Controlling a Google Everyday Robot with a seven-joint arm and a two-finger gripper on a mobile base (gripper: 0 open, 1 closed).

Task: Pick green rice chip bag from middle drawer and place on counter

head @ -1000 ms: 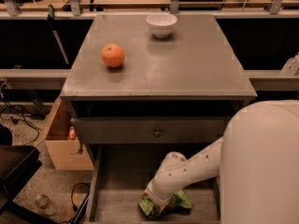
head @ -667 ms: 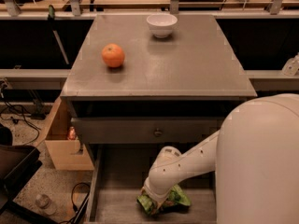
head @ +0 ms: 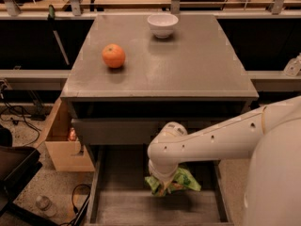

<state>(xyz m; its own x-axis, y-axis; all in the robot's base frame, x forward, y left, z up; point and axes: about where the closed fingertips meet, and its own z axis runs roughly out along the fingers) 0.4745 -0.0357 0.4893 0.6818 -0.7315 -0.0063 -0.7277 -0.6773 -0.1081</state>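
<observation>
The green rice chip bag (head: 182, 180) is a crumpled light-green foil bag hanging from my gripper (head: 163, 186), which is shut on its left part. The bag is held a little above the plank floor of the open middle drawer (head: 120, 173), below the cabinet front. My white arm reaches in from the right and covers part of the bag and the drawer. The grey counter (head: 188, 65) lies above and behind.
An orange fruit (head: 114, 55) sits on the counter's left part and a white bowl (head: 162, 24) at its back middle. A cardboard box (head: 63, 147) stands left of the cabinet, with cables and a plastic bottle (head: 44, 204) on the floor.
My gripper has risen and shifted back toward the cabinet with the bag in it. The bag has left the drawer floor.
</observation>
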